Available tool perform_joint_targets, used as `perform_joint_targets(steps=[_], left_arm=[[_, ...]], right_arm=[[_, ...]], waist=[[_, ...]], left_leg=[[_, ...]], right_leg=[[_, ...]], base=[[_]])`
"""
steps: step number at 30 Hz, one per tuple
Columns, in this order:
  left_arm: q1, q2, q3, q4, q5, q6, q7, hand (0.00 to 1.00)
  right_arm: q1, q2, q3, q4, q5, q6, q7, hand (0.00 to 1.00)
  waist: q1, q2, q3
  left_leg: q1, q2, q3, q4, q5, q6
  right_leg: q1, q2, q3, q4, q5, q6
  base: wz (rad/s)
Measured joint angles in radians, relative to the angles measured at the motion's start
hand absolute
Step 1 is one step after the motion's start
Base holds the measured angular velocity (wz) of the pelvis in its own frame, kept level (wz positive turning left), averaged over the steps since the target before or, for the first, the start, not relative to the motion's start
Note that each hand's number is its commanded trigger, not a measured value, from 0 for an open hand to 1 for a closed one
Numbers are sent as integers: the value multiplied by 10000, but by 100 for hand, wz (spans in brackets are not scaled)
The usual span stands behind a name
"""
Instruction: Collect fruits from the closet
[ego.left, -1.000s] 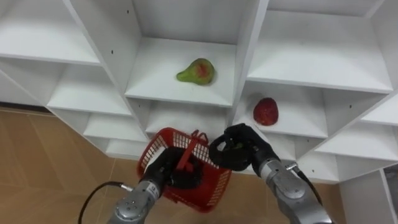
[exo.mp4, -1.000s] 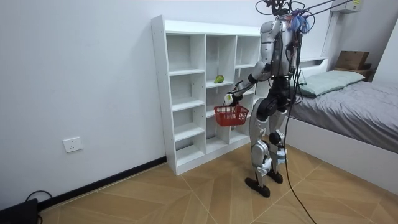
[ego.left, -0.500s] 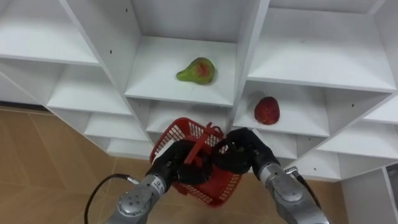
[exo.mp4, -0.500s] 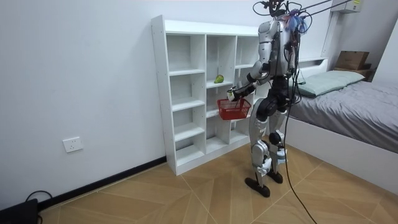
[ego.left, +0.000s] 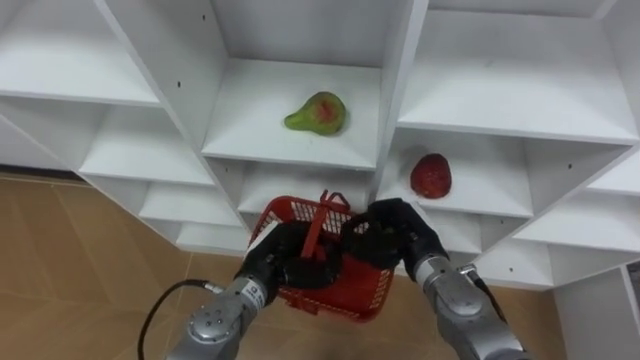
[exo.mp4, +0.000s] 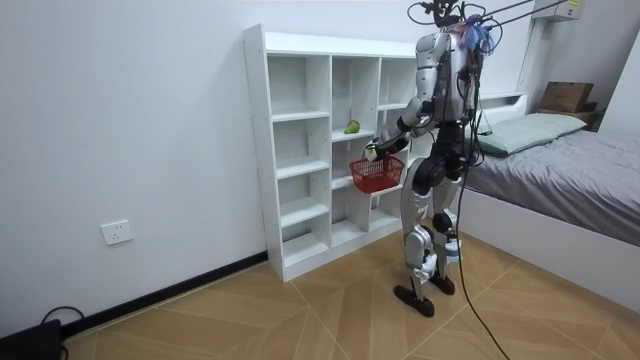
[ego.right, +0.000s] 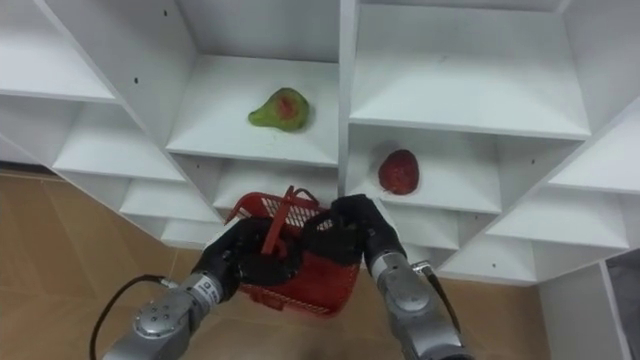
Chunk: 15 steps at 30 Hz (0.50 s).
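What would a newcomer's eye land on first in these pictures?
The red basket stands out, held up in front of the white closet by the left hand on its handle, with the right hand at its rim. Next come the two fruits on the shelves: a green-red fruit in the compartment above the basket, and a red fruit one shelf lower to the right.

We see open air in front of the green pear (ego.left: 316, 113) and the red fruit (ego.left: 430, 176); a white divider (ego.left: 400, 90) parts their compartments, and the red basket (ego.left: 345, 293) crowds the space below.
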Motion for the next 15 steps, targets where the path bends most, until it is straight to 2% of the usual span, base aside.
perform_joint_targets(steps=[4, 5, 6, 7, 8, 15], left_arm=[[-12, -63, -1, 0, -1, 0, 2, 100], [-13, -85, -11, 0, -3, 0, 0, 100], [-14, -116, -12, 0, -12, 0, -7, 100], [-14, -131, -13, 0, -21, 0, -15, 100], [-14, -153, -14, 0, -65, 0, -25, 100], [-43, -206, -28, -2, -202, 2, -160, 100]], right_arm=[[-2, -4, -13, 6, 58, -14, -140, 100], [-2, -12, -23, 10, 85, -14, -163, 81], [-3, -17, -34, 10, 126, -14, -209, 66], [-3, -16, -35, 12, 140, -14, -248, 45], [-3, -15, -36, 13, 172, -14, -317, 0], [-156, -3, -76, 11, 239, -14, -627, 0]], waist=[[5, -42, 28], [-6, -57, 37], [-21, -69, 45], [-21, -73, 47], [-21, -78, 50], [-99, -76, 46]], left_leg=[[-36, -2, -1, -3, 0, 0], [-35, -3, 2, -8, 0, 0], [-34, -4, 7, -13, 0, 0], [-34, -4, 8, -15, 0, 0], [-35, -5, 11, -17, 0, 0], [-33, 3, 46, -20, 1, 1]], right_leg=[[-35, 0, 4, -16, -1, 2], [-37, 0, 11, -22, -1, 2], [-41, 0, 17, -29, -2, 3], [-41, 0, 18, -32, -2, 3], [-44, 0, 21, -36, -2, 4], [-58, 4, 53, -34, -1, 4]], base=[[0], [0], [0], [0], [0], [0]])
